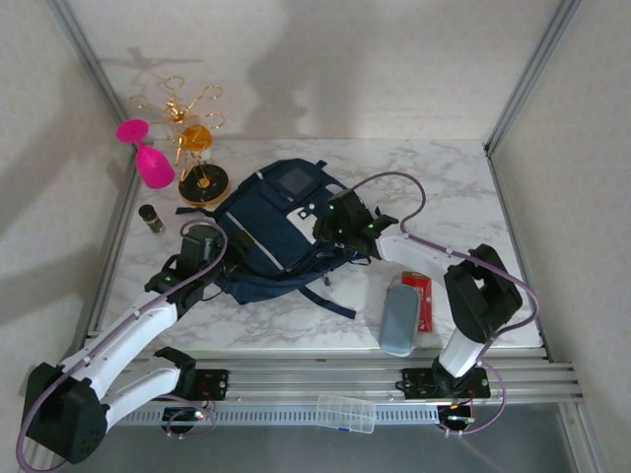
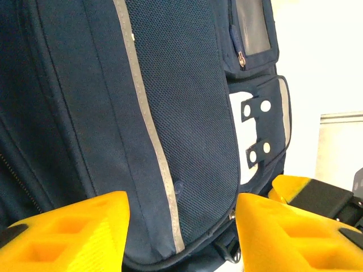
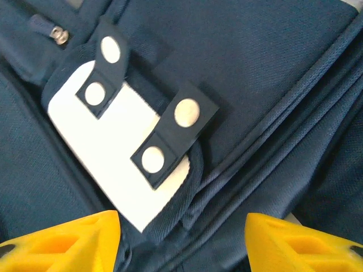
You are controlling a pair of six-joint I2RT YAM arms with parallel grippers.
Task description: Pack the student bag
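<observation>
The student bag [image 1: 271,222], navy with thin pale stripes, lies flat in the middle of the marble table. My left gripper [image 1: 219,261] is at its near left edge. In the left wrist view, that gripper [image 2: 181,241] stands open, its yellow fingers [image 2: 68,232] on either side of the bag's [image 2: 187,113] mesh pocket edge. My right gripper [image 1: 330,229] hovers over the bag's right side. The right wrist view has it [image 3: 181,249] open just above folded bag [image 3: 272,68] fabric, beside the white buckle patch [image 3: 108,153]. Neither holds anything.
A grey pencil case [image 1: 399,315] and a red item [image 1: 419,296] lie at the near right. A pink goblet [image 1: 148,158], a gold wire stand [image 1: 192,148] and a small dark bottle [image 1: 152,219] stand at the back left. A clear plastic box [image 1: 345,412] rests on the front rail.
</observation>
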